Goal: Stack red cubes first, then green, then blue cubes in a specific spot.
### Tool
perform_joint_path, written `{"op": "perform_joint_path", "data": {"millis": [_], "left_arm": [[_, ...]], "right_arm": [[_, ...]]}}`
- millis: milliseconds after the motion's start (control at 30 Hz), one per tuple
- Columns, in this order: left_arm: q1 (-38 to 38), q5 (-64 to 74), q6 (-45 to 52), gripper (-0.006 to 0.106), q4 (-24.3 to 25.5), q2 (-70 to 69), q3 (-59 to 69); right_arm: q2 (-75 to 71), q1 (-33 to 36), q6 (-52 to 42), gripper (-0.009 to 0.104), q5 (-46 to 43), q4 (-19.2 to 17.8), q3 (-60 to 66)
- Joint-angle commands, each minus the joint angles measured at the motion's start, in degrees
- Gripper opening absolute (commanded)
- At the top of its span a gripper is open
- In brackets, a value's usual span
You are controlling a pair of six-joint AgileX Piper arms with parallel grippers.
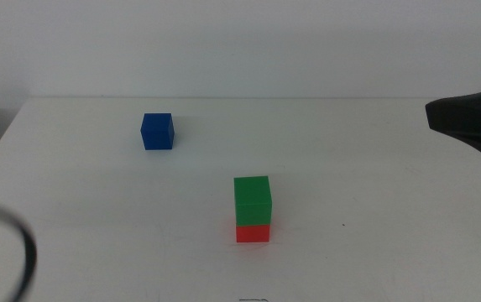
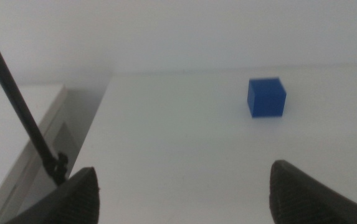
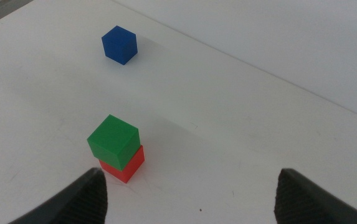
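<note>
The green cube (image 1: 252,198) sits on top of the red cube (image 1: 253,232) near the table's middle front; the right wrist view shows the same green cube (image 3: 113,140) and red cube (image 3: 127,167). Alone at the back left stands the blue cube (image 1: 157,131), also seen as the blue cube (image 2: 266,97) and blue cube (image 3: 119,45). My right gripper (image 3: 190,202) is open and empty, drawn back to the right of the stack and showing at the right edge (image 1: 468,119). My left gripper (image 2: 184,199) is open and empty, high above the table at the near left, facing the blue cube from a distance.
A black cable (image 2: 16,106) runs past the left gripper and loops at the bottom left (image 1: 18,252). The table's left edge (image 2: 85,124) drops to a grey ledge. The white tabletop (image 1: 349,168) ends at a pale wall behind.
</note>
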Motion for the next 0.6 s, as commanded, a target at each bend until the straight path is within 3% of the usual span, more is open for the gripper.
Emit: {"op": "perform_joint_path", "data": {"millis": [0, 300, 567], "left_arm": [[-0.21, 1.68, -0.22, 0.094, -0.05, 7.43, -7.67], [-0.21, 16.70, -0.22, 0.094, -0.05, 23.92, -24.58], [-0.21, 19.21, 2.12, 0.094, 1.48, 37.06, -33.99]], "right_arm": [[-0.46, -0.16, -0.71, 0.085, -3.96, 0.50, -1.42], [-0.46, -0.16, -0.71, 0.085, -3.96, 0.50, -1.42], [-0.46, -0.16, -0.71, 0.085, -3.96, 0.50, -1.42]]}}
